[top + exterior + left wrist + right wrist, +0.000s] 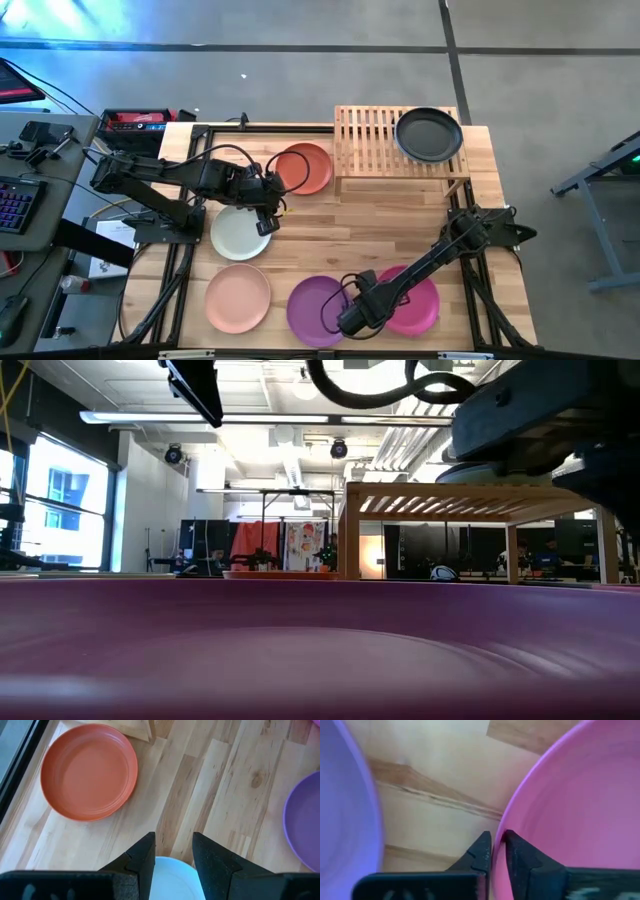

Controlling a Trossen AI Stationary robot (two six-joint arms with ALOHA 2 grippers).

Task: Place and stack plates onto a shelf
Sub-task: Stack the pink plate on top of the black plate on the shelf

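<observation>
At the table's near edge, the right gripper (495, 851) pinches the rim of the round matte magenta plate (418, 300); next, lifting it toward the bamboo slatted shelf (365, 140).

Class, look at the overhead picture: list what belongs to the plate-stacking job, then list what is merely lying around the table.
Belongs to the job:
- bamboo shelf
- black plate on the shelf
- orange-red plate
- pale plate
- peach plate
- purple plate
- magenta plate, its rim between the right gripper fingers
- left gripper, open over the pale plate

Lying about:
- keyboard
- red-and-black box
</observation>
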